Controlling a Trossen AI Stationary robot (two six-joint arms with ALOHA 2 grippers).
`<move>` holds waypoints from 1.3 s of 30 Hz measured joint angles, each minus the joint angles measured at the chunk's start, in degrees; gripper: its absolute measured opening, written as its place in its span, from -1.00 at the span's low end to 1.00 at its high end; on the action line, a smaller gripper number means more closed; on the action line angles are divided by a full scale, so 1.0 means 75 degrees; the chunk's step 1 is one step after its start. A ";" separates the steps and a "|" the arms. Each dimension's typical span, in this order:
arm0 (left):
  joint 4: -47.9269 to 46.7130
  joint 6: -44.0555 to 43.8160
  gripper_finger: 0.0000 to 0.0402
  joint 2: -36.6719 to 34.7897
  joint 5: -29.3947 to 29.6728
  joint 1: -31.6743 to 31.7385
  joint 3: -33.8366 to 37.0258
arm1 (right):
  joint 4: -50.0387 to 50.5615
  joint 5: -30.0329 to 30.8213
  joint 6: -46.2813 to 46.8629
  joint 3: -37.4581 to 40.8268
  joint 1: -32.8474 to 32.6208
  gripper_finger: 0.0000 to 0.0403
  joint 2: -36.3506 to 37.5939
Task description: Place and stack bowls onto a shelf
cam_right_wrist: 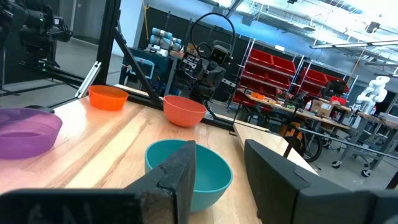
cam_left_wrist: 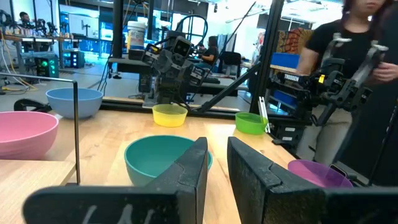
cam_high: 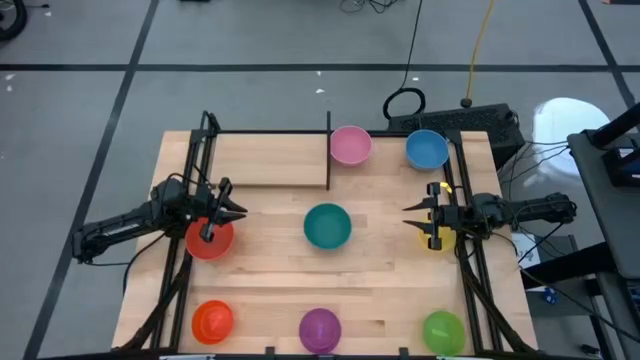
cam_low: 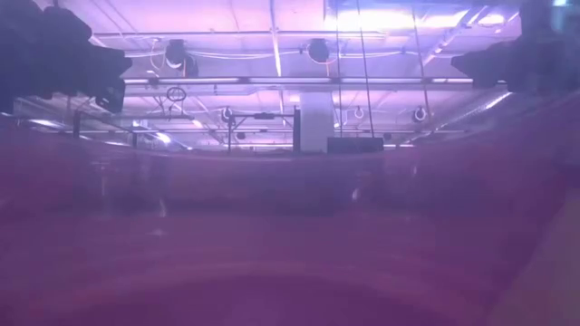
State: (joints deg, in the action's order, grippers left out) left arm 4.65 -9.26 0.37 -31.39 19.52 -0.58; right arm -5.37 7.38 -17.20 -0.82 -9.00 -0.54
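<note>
Red bowl [cam_high: 208,240] sits near the left edge of the bench [cam_high: 270,270], and the left hand [cam_high: 228,210] hovers over its rim with fingers apart, nothing held. The right hand [cam_high: 418,222] is likewise parted and empty above the yellow bowl [cam_high: 440,238] at the right edge. The shelf [cam_high: 270,160] along the far side carries no bowl on its left section, while the pink bowl [cam_high: 350,145] and blue bowl [cam_high: 427,149] rest to the right of its divider. A sound grasp would probably pinch one wall of the red bowl, one finger inside the rim, then lift clear of the teal bowl [cam_high: 327,225] before moving to the plank.
</note>
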 joint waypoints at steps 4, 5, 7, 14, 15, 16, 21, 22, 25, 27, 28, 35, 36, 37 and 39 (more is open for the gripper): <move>0.0000 0.0000 -0.67 -0.0001 -0.0001 0.0000 0.0000 | 0.0003 0.0003 -0.0002 0.0000 0.0001 -0.34 0.0000; 0.0002 0.0000 -0.67 -0.0001 0.0001 0.0001 0.0000 | 0.0000 0.0003 0.0001 0.0000 0.0001 -0.34 -0.0002; 0.0002 0.0000 -0.67 -0.0001 0.0001 0.0001 0.0000 | 0.0000 0.0001 0.0000 0.0000 -0.0002 -0.34 -0.0002; 0.0000 0.0000 -0.67 -0.0001 0.0000 0.0000 0.0000 | -0.0064 0.0000 0.0001 0.0000 0.0000 -0.34 -0.0002; 0.0001 0.0000 -0.67 -0.0001 0.0000 0.0001 0.0000 | -0.0064 0.0000 0.0001 0.0000 -0.0002 -0.34 -0.0002; 0.0002 0.0000 -0.67 -0.0001 0.0001 -0.0001 0.0000 | -0.0060 0.0000 0.0000 0.0000 -0.0001 -0.34 -0.0002; 0.0000 0.0000 -0.67 -0.0001 0.0001 0.0000 0.0000 | -0.0061 -0.0006 0.0476 0.0000 -0.0002 -0.34 -0.0002; 0.0000 0.0000 -0.67 -0.0001 0.0000 0.0001 0.0000 | -0.0061 -0.0008 0.0772 0.0000 -0.0002 -0.34 -0.0002; 0.0000 0.0000 -0.67 -0.0001 0.0001 0.0001 0.0000 | -0.0061 -0.0015 0.1912 0.0000 -0.0002 -0.34 -0.0002; 0.0003 0.0000 -0.67 -0.0001 -0.0001 -0.0001 0.0000 | -0.0085 -0.0009 0.2615 0.0000 0.0001 -0.34 -0.0002; 0.0001 0.0000 -0.67 0.0000 0.0000 -0.0001 0.0000 | -0.0181 0.0022 0.2792 0.0000 -0.0002 -0.34 -0.0008; 0.0000 0.0000 -0.67 -0.0001 -0.0001 0.0001 0.0000 | -0.1107 0.0709 0.2617 0.0000 0.0001 -0.34 -0.0017; -0.0003 0.0000 -0.67 -0.0001 -0.0001 0.0001 0.0000 | -0.1297 0.0884 0.2533 0.0000 0.0001 -0.34 -0.0017; -0.0003 0.0000 -0.67 -0.0001 0.0000 0.0001 0.0000 | -0.1510 0.1060 0.2451 0.0000 0.0001 -0.34 -0.0017; -0.0004 0.0000 -0.67 -0.0001 0.0001 -0.0001 0.0000 | -0.1905 0.1338 0.2463 0.0000 0.0003 -0.34 -0.0017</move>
State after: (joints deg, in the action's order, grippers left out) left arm 4.61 -9.26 0.36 -31.38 19.51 -0.58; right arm -19.65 17.41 1.27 -0.82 -8.97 -0.67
